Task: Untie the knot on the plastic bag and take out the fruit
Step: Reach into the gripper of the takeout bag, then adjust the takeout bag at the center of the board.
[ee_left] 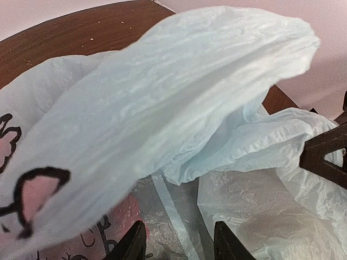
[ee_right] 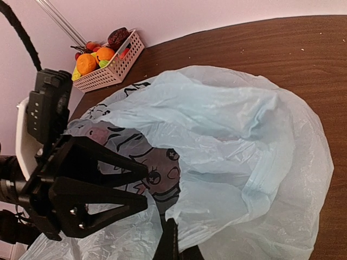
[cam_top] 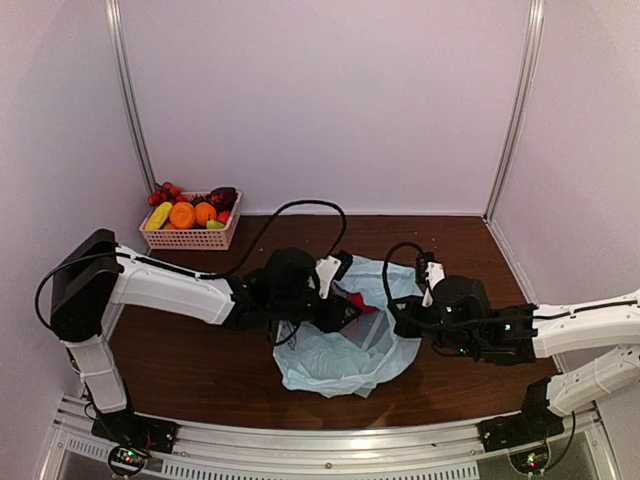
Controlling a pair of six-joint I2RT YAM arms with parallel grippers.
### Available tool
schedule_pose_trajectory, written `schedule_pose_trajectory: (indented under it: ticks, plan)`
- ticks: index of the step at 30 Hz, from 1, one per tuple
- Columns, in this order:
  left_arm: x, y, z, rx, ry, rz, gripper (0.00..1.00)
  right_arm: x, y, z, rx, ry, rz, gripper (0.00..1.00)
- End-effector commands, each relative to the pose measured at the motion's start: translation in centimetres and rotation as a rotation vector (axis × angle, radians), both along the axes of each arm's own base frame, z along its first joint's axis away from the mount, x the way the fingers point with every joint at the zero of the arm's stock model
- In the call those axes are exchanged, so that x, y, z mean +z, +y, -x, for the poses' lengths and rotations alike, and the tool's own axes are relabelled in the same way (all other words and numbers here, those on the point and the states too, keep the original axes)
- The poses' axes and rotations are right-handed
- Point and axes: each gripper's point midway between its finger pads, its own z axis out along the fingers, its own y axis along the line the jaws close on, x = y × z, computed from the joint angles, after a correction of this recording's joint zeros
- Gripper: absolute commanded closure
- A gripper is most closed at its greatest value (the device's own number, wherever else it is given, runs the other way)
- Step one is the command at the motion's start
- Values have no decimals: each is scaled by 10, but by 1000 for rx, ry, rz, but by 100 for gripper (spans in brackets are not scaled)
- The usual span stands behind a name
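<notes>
Left arm stretched in from 9 o'clock, left pincer point(ee_left: 178, 245) part-open over plastic bag point(cam_top: 340, 352) mid-counter point(cam_top: 200, 350), gripping nothing; right arm from 3 o'clock, right pincer point(ee_right: 169, 244) closed on plastic bag rim

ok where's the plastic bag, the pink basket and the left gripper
plastic bag point(cam_top: 335, 360): top external view, on its light blue lower panel
pink basket point(cam_top: 190, 239): top external view, on its front wall
left gripper point(ee_left: 179, 244): left wrist view, midway between its two black fingertips
</notes>
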Motion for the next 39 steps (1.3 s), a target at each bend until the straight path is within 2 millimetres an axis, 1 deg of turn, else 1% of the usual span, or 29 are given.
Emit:
schedule_pose_trajectory:
  ticks: [1,4,8,11,15,18,20,23,28,31,34,37,39]
  plan:
    - [1,-17,-18,35,-59,24,54,26,5,-9,-33,-47,-80,100]
    - [-14,-18,-35,101,-89,-19,45,33,12,-11,-20,-55,-106,100]
    - [-29,-20,-56,172,-99,-24,35,37,17,-10,-2,-54,-130,100]
    - [-34,-20,-69,197,-103,-6,28,40,20,-9,9,-55,-144,100]
    - [-37,-28,-77,174,-120,20,15,40,21,-9,11,-54,-148,100]
    - [-37,-36,-81,154,-136,34,10,40,22,-9,14,-54,-148,100]
    - [-42,-40,-85,150,-139,21,7,40,23,-9,16,-54,-147,100]
    - [-54,-41,-95,166,-120,-10,6,41,23,-9,17,-53,-151,100]
    - [-60,-46,-105,159,-129,-15,6,39,24,-9,18,-51,-148,100]
    - [-65,-53,-108,143,-136,-24,10,39,25,-9,23,-50,-149,100]
    - [-68,-58,-109,127,-142,-31,21,38,26,-9,24,-47,-146,100]
    - [-69,-59,-110,122,-150,-43,38,38,26,-9,24,-46,-146,100]
    - [-68,-59,-111,120,-156,-43,47,36,26,-9,24,-44,-142,100]
